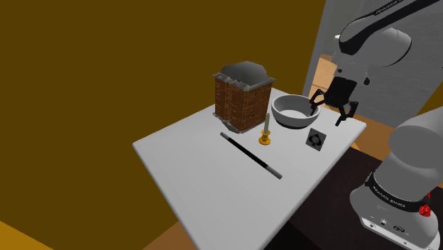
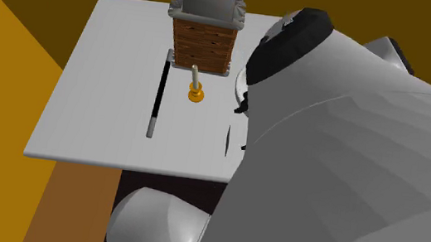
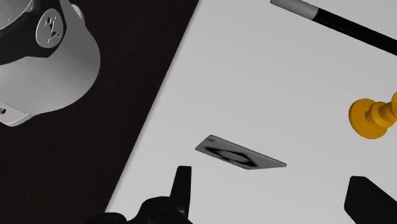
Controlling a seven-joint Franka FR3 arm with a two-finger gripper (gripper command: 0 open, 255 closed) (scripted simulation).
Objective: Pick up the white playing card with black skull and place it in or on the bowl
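The playing card [image 1: 316, 138] looks thin, light and slick. It stands on its edge, so its upper edge is free to catch, and I judge the best hold is a pinch across its two long edges.

The table [image 1: 213, 185] carries everything. A brick-patterned block [image 1: 241, 103] stands just beside the bowl [image 1: 287, 119], on the side away from the stand. The end effector [image 1: 328, 112] hangs at the bowl's stand-side rim, its fingers spread and holding nothing.

The card, pale with a black figure, rests on the table just beside the bowl, toward the stand and near the table's edge. In the wrist view the card [image 3: 240, 154] lies below and ahead of the end effector [image 3: 273, 197], untouched, between the lines of its fingers.
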